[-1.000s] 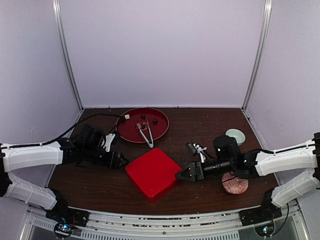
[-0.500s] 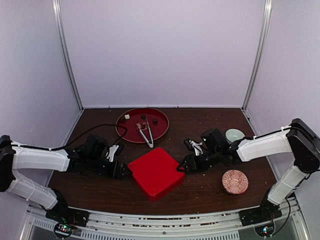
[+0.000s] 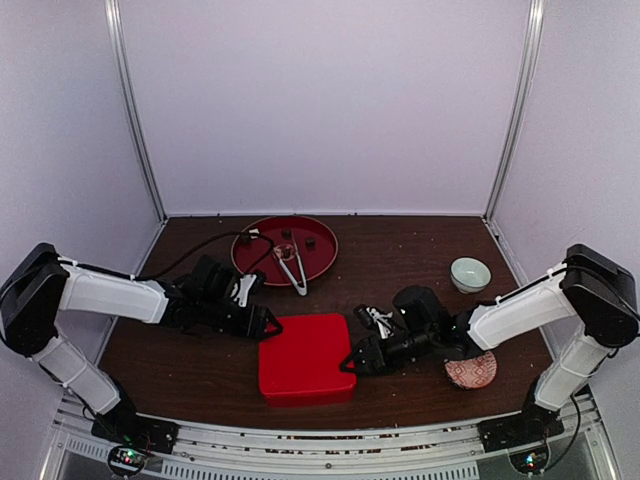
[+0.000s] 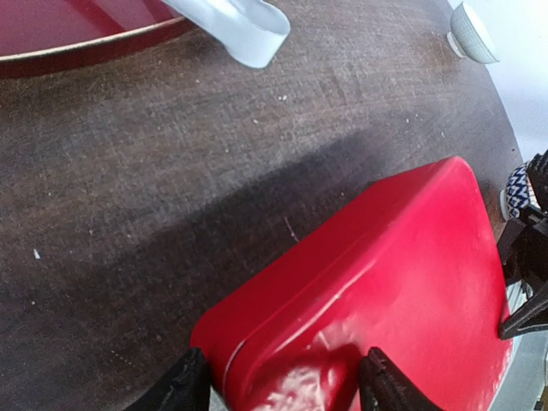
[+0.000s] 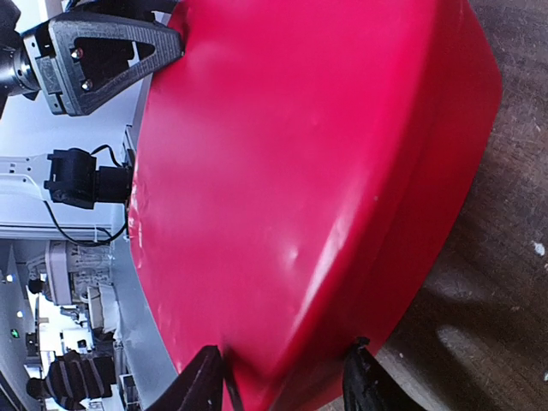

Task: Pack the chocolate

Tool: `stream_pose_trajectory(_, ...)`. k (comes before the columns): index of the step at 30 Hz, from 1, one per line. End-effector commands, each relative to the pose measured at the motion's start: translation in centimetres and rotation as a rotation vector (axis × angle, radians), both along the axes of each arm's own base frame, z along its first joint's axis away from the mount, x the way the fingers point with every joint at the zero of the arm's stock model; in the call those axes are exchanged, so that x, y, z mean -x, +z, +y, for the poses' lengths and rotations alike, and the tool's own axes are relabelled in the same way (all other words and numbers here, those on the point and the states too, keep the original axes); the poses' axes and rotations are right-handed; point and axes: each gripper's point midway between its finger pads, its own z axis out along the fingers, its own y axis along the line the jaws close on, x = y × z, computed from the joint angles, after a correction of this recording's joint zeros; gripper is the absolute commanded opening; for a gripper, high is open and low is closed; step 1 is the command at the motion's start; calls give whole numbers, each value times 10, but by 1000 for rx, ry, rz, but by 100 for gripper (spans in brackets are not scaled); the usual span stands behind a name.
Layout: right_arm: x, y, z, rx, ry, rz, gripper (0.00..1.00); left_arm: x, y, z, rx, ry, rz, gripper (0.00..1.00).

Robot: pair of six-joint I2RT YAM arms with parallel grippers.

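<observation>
While left gripper (image 3: 268,325) and right gripper (image 3: 352,362) straddle opposite corners of red box (image 3: 303,355), jaws half-spread, clamp not confirmable, squeeze evenly and lift level; chocolate (image 3: 287,234) sits on round tray (image 3: 262,262) behind the box.

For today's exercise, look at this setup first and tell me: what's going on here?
Both arms are at the closed red box near the front of the table. The left gripper straddles its far left corner and the right gripper straddles its right edge; whether either is clamped tight cannot be told. The chocolate is not packed yet: it sits on the round red tray at the back, along with the tongs.
</observation>
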Motion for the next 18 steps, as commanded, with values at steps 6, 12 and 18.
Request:
stream_pose_trajectory(6, -5, 28, -16, 73, -20, -169, 48, -9, 21, 3, -10, -1, -72, 63)
stream_pose_trajectory(12, 6, 52, -32, 212, 32, -389, 45, -4, 32, 17, -49, 12, -101, 63)
stream_pose_trajectory(18, 25, 51, -16, 269, 146, -446, 38, 0, 32, 23, -65, 14, -99, 63)
